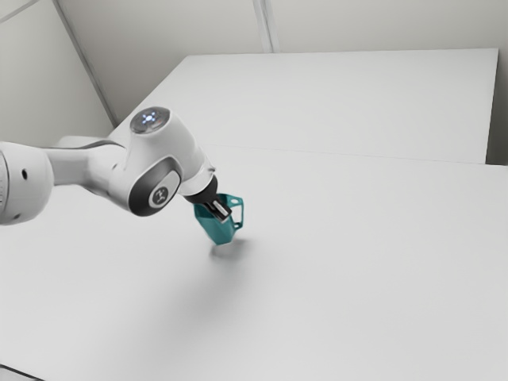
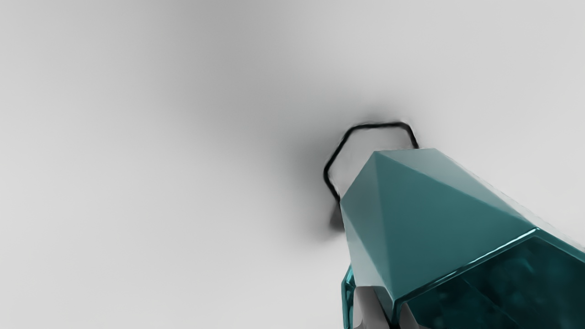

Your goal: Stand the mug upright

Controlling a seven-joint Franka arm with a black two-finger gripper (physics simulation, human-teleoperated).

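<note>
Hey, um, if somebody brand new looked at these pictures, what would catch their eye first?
Probably the faceted teal mug, the one vivid color against the pale table, its handle toward the exterior view's right. Next, the bulky white arm reaching in from the exterior view's left, its claw pinching the mug's wall by the rim. In the wrist view, a crooked dark outline stands out by the mug's narrow end.

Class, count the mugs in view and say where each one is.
1: the teal mug, held at its rim by the gripper, over the white table. The arm might hide another.
</note>
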